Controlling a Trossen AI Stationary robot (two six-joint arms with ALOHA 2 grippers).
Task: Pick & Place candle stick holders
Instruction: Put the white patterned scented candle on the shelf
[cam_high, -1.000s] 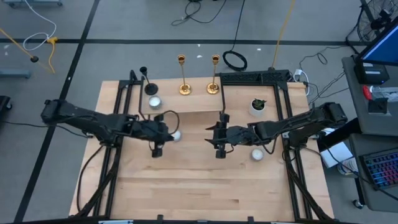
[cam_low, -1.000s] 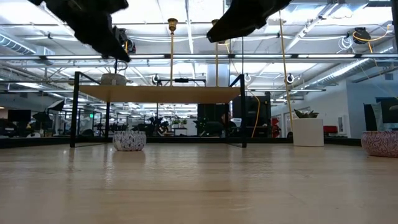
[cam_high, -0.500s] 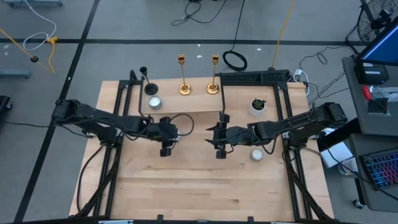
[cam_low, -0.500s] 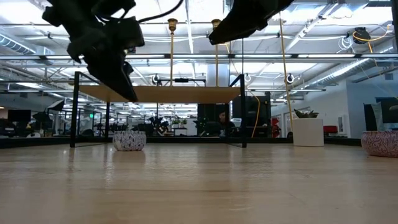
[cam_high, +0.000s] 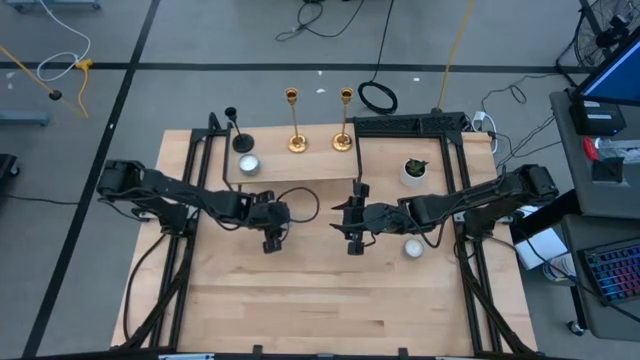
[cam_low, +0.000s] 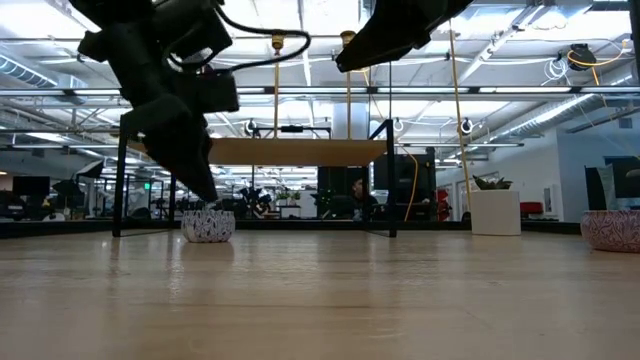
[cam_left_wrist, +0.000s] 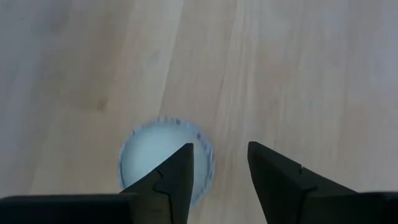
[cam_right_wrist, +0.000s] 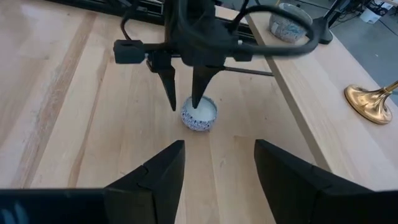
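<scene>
Two gold candle stick holders (cam_high: 294, 122) (cam_high: 344, 120) stand upright on their round bases on the raised shelf (cam_high: 300, 168) at the table's far side. A black holder (cam_high: 235, 128) stands left of them. No gripper is near them. My left gripper (cam_right_wrist: 183, 102) points down at a slant, open, just above a small speckled bowl (cam_right_wrist: 199, 115) on the table's middle. In the left wrist view the bowl (cam_left_wrist: 149, 155) shows beyond one finger. My right gripper (cam_right_wrist: 217, 155) hovers open to the right, facing the bowl, with nothing between its fingers.
A white bowl (cam_high: 248, 165) sits on the shelf and a potted plant (cam_high: 415, 168) on the table to the right of it. Another small bowl (cam_high: 411, 247) lies under my right arm. Black frame rails (cam_high: 190, 200) run along both table sides. Bare wood (cam_high: 320, 300) fills the near half.
My left gripper has moved toward the table's right edge and come down, ending over the speckled bowl, which has stayed in place.
</scene>
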